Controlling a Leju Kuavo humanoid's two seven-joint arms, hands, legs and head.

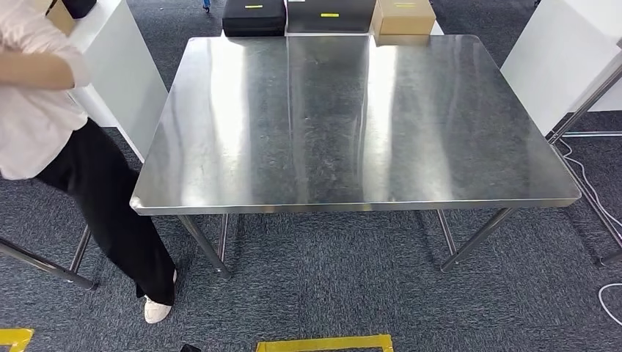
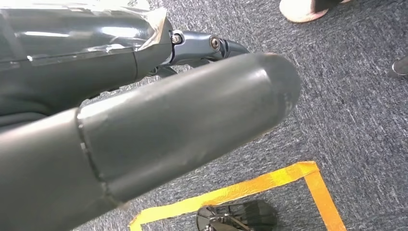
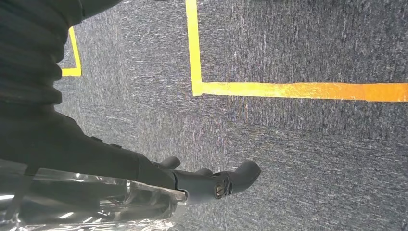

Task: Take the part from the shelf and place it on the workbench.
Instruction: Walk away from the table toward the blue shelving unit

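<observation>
Both arms hung at the robot's sides over the carpet, so nothing was being carried. Left hand [image 2: 192, 120] held nothing, finger spread unclear. Right hand [image 3: 211, 180] empty, fingers loosely curled. Steel tabletop [image 1: 352, 125] ahead, bare; boxes [image 1: 402, 16] beyond it. Part and shelf couldn't be located, so no telling where they lay relative to either hand.

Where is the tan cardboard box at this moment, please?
In the head view, the tan cardboard box sits just beyond the far edge of the steel workbench, toward its right side, next to a dark grey case.
</observation>
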